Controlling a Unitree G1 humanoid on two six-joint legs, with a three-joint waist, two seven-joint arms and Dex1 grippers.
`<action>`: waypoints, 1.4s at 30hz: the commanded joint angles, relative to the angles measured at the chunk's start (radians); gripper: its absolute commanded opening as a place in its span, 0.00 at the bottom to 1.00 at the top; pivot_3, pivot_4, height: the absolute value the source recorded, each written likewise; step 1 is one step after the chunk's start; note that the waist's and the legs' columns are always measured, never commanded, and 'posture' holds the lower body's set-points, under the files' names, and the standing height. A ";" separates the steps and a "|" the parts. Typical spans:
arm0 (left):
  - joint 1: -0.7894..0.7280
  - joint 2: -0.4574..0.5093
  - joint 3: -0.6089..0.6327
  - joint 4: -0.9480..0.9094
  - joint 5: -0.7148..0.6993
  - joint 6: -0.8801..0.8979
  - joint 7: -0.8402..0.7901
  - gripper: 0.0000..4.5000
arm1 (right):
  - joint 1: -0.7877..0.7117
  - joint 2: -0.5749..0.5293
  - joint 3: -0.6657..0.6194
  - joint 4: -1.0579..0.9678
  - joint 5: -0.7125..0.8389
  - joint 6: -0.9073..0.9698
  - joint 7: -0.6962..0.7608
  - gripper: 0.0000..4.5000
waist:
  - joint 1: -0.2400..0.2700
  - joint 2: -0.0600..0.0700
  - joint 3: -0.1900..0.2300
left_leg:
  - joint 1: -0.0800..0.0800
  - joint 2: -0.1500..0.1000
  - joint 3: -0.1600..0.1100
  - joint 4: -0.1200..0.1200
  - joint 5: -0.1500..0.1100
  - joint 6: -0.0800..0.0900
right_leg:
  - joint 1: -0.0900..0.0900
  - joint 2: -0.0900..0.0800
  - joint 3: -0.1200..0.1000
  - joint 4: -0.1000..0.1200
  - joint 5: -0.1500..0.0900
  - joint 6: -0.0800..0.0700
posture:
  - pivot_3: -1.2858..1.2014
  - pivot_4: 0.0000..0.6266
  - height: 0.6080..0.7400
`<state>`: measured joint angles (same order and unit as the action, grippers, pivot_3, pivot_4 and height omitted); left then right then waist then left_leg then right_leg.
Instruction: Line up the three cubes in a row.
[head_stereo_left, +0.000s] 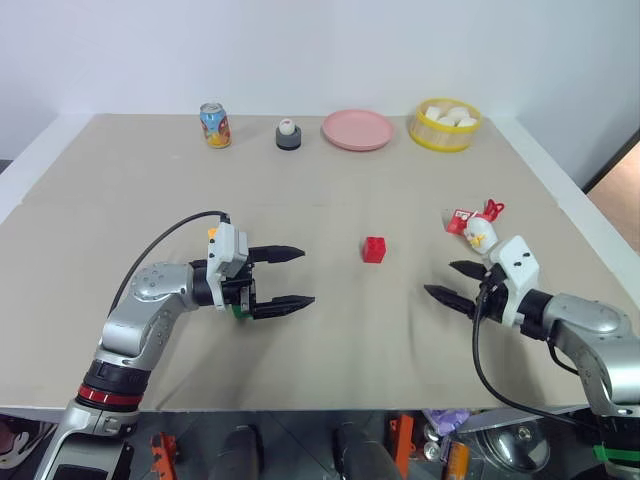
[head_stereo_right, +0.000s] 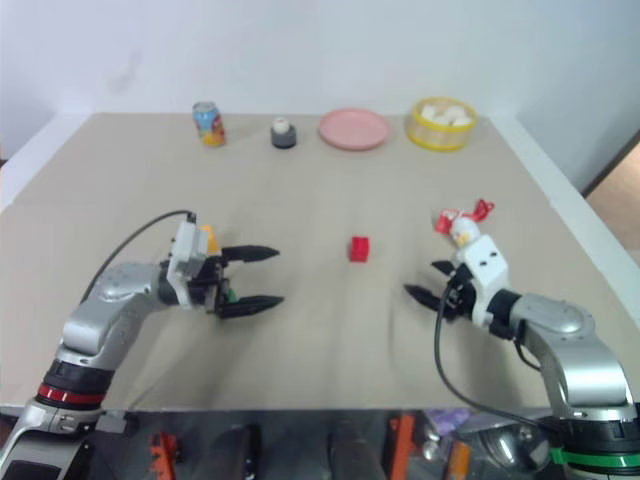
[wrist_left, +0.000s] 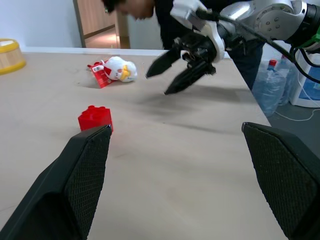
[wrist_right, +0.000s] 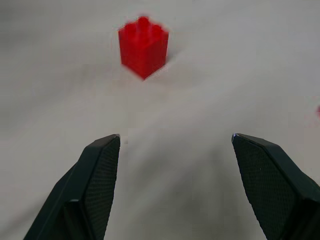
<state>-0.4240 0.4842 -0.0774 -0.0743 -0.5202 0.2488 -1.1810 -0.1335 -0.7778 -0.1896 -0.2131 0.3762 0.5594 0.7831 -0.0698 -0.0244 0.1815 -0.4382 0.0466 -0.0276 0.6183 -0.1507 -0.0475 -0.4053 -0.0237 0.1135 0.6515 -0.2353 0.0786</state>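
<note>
On the tan table (head_stereo_left: 330, 340), the red cube (head_stereo_left: 374, 249) is standing upright with its studs facing up, near the middle of the surface and between the two grippers, touching neither. The left gripper (head_stereo_left: 293, 276) is pointing across the table toward the red cube, and its two black fingers are standing wide apart with nothing between them. Just beside the left wrist housing, a yellow-orange cube (head_stereo_right: 208, 238) and a green cube (head_stereo_right: 229, 294) are partly showing; both are largely hidden by the gripper body, so their exact positions cannot be determined. The right gripper (head_stereo_left: 452, 282) is hovering to the right of the red cube, well apart from it, pointing toward it; its fingers are likewise spread open and are gripping nothing. The right wrist view is showing the red cube ahead of the parted fingertips (wrist_right: 102, 165).

A white-and-red snowman toy (head_stereo_left: 477, 226) is lying on its side just behind the right gripper. Along the far edge of the table, a small drink can (head_stereo_left: 215, 125), a dark cup holding a white object (head_stereo_left: 288, 134), a pink plate (head_stereo_left: 357, 130) and a yellow basket (head_stereo_left: 444, 133) of white items are sitting in a row. A person (wrist_left: 150, 15) is showing beyond the table in the left wrist view.
</note>
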 joint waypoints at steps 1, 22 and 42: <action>-0.007 -0.008 0.015 -0.031 -0.010 -0.005 0.016 0.96 | -0.020 0.039 0.034 -0.049 0.006 0.025 -0.034 0.81 | -0.001 -0.001 0.000 | 0.000 0.000 0.000 0.000 0.000 0.000 | 0.000 0.000 0.000 0.000 0.001 0.000 | 0.52 0.24 1.00; 0.024 -0.028 0.006 -0.081 -0.010 0.005 0.077 0.96 | -0.147 0.296 0.186 -0.116 -0.061 0.161 -0.304 0.81 | -0.002 -0.001 0.000 | -0.002 0.001 -0.001 -0.001 0.000 0.000 | -0.002 0.001 0.000 0.000 0.000 0.000 | 0.52 0.24 1.00; 0.023 -0.066 -0.026 -0.085 0.025 -0.012 0.121 0.96 | -0.171 0.405 0.201 -0.129 -0.085 0.207 -0.407 0.81 | -0.003 -0.001 0.000 | -0.002 0.001 -0.001 -0.002 0.000 0.000 | -0.002 0.002 0.000 0.000 -0.001 0.000 | 0.52 0.24 1.00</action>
<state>-0.3903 0.4188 -0.1120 -0.1219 -0.4888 0.2441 -1.0658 -0.2812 -0.3819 0.0240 -0.3192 0.2894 0.7753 0.3879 -0.0726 -0.0253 0.1812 -0.4398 0.0476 -0.0287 0.6164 -0.1508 -0.0477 -0.4073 -0.0222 0.1132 0.6512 -0.2358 0.0785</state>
